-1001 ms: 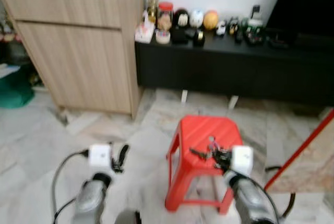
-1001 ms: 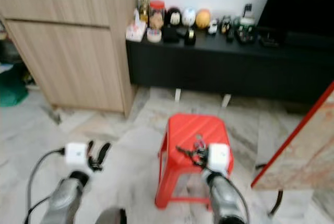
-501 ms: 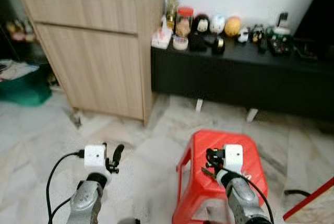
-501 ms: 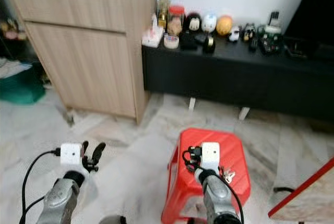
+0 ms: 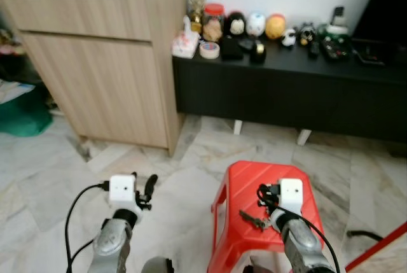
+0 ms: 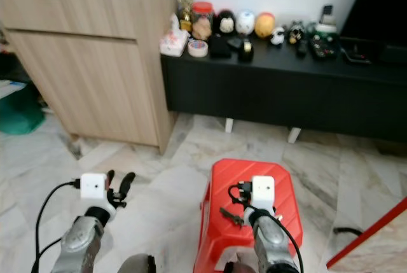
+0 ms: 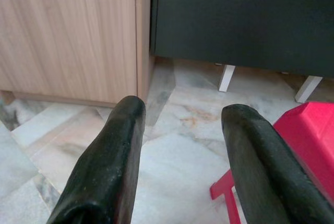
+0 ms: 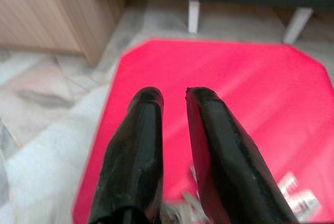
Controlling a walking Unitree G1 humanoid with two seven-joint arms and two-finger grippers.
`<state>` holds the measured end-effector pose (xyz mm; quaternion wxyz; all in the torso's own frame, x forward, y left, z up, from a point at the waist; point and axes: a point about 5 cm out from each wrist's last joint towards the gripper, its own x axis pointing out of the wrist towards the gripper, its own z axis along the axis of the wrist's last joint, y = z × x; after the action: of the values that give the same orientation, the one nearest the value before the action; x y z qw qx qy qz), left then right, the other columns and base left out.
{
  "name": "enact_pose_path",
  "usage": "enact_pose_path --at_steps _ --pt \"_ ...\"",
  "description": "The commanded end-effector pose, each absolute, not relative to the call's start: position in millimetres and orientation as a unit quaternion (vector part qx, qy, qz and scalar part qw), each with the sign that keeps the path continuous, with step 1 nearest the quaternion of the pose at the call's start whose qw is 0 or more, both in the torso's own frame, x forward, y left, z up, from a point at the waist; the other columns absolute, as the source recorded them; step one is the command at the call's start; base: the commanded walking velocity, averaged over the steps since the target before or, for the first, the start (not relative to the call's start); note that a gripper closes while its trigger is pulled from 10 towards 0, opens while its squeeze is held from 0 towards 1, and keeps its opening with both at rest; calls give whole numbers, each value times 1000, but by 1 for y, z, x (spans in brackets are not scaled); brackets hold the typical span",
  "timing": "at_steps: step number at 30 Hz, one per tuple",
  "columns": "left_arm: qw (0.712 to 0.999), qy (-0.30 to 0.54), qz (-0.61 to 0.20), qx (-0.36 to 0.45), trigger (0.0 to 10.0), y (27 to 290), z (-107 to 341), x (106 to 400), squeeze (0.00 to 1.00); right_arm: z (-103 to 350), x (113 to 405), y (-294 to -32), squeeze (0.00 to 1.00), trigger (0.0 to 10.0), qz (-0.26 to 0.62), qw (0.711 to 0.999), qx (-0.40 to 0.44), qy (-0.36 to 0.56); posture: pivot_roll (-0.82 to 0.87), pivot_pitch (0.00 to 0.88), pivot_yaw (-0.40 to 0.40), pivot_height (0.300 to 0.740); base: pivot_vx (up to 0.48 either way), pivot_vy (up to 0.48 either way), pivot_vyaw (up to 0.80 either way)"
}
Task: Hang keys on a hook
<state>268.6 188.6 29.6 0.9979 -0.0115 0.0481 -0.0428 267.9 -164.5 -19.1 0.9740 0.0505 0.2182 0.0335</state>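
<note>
A bunch of keys [image 5: 252, 220] lies on the top of a red plastic stool [image 5: 238, 184]. My right gripper [image 5: 264, 194] is above the stool, its fingers nearly together with nothing held between them. In the right wrist view the two black fingers [image 8: 146, 140] point at the red seat, and silver keys [image 8: 298, 199] show beside them. My left gripper [image 5: 144, 189] hovers over the marble floor to the left of the stool. It is open, with a wide gap [image 7: 180, 112] and nothing in it.
A tall wooden cabinet [image 5: 108, 63] stands at the back left. Beside it is a low black console [image 5: 286, 88] carrying figurines, a jar and tape. A green object [image 5: 19, 111] lies on the floor at far left. A red-edged board [image 5: 381, 247] leans at lower right.
The camera has swung about, so the whole scene shifts. The right gripper stays over the stool with the keys, which now lie to its left. The left gripper stays open.
</note>
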Motion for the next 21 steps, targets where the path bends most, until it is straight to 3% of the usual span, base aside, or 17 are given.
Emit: enact_pose_path --at_steps 1,6,7,8,9,10,11,18,19,20,21 --pt "997 58 -46 -8 10000 188 27 268 0 -26 262 -165 0 10000 39 968 46 245 58 3 -62 633 0 0 0" --pt "997 61 -47 -7 10000 188 26 268 0 -32 258 -161 0 10000 81 955 34 284 55 8 -61 633 0 0 0" --pt "997 62 -48 -8 10000 188 26 268 0 -34 258 -160 90 10000 90 950 30 296 56 10 -60 633 0 0 0" --pt "997 62 -48 -8 10000 187 25 268 0 -34 257 -160 247 10000 95 948 24 303 56 10 -60 633 0 0 0" --pt "997 63 -49 -8 10000 187 25 268 0 -35 257 -160 702 10000 96 946 21 309 56 10 -60 633 0 0 0" --pt "997 63 -49 -8 10000 187 25 268 0 -36 257 -160 890 10000 96 944 18 316 55 11 -60 633 0 0 0" --pt "997 65 -50 -9 10000 186 24 267 0 -36 258 -161 1000 10000 92 943 11 319 55 10 -61 633 0 0 0" --pt "996 68 -49 -9 10000 186 23 267 0 -35 263 -162 1000 10000 80 937 2 341 61 15 -60 633 0 0 0" --pt "996 68 -48 -8 10000 186 23 267 0 -34 264 -162 863 10000 80 936 2 343 64 15 -60 633 0 0 0" --pt "997 67 -48 -8 10000 186 24 268 0 -33 266 -161 118 10000 80 936 2 344 67 17 -62 633 0 0 0" --pt "997 67 -48 -8 10000 186 24 268 0 -33 266 -161 118 10000 80 936 2 344 67 17 -62 633 0 0 0"
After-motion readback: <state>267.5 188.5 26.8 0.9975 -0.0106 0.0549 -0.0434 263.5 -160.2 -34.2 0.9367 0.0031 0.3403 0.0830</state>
